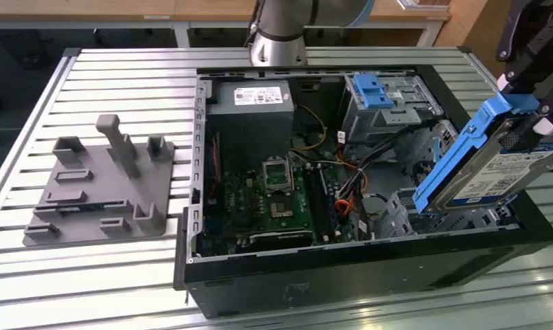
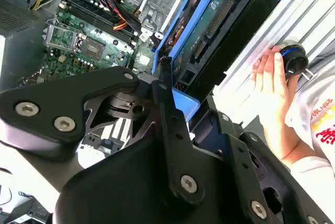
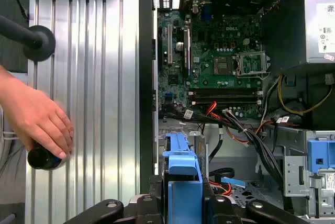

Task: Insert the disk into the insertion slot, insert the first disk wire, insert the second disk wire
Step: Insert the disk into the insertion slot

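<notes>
Found the jaws clamped on the upper, blue-framed end of the disk; the first wrist view confirms the same hold on the carrier. Hanging steeply tilted, label outward, over the corner of the case by the near edge of the surface, at the exterior view's right.

Spotted the insertion slot just beneath the lower end. Not yet seated; cannot tell whether touching.

Judged best: bring the tilt down to match the bay, square the carrier's sides with the bay walls, feed slowly, never force a catch.

Mind the loose wires just beside the slot; likely to snag.

Farther back, steer clear of the taller cage with its blue latch.

Noted a person's hand resting on the surface outside the case wall.
</notes>
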Tool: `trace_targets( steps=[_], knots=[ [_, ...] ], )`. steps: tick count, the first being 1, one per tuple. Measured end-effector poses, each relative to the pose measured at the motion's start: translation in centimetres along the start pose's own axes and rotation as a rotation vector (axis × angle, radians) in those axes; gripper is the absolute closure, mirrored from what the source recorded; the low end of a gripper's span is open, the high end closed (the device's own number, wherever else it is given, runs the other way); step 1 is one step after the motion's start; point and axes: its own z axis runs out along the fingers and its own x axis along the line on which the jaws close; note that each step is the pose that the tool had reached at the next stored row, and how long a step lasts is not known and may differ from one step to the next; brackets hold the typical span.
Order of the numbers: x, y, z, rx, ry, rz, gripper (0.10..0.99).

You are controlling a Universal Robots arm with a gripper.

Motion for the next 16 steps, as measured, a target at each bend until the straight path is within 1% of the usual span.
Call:
trace_targets(
  steps=[14, 16],
  knots=[
    [0.0, 0.0, 0.0, 0.0, -0.0004, 0.0, 0.722],
    [0.05, 0.0, 0.0, 0.0, -0.0081, 0.0, 0.722]
  ],
)
